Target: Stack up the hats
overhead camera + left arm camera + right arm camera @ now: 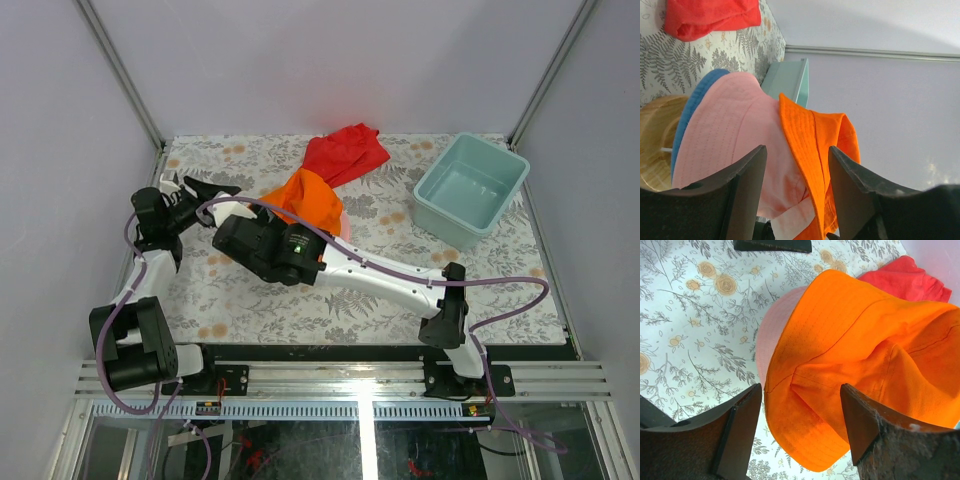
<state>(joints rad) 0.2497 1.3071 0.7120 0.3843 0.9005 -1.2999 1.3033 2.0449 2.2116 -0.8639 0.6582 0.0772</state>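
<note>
The hats sit stacked on a round-topped wooden stand point(652, 142). A blue hat point(694, 107) shows only as a rim under the pink hat point(735, 130). The orange hat point(305, 198) lies on top, crumpled and slipping to one side. My left gripper point(797, 170) is open at the left of the stack; the pink and orange brims are beyond its fingertips. My right gripper point(800, 405) is open just above the orange hat point(860, 350), whose brim lies between its fingers, apart from both.
A flat red cloth point(345, 152) lies behind the stack near the back edge. A teal tub point(470, 188) stands at the back right. The right arm point(380, 272) reaches diagonally across the middle of the flowered table point(250, 300).
</note>
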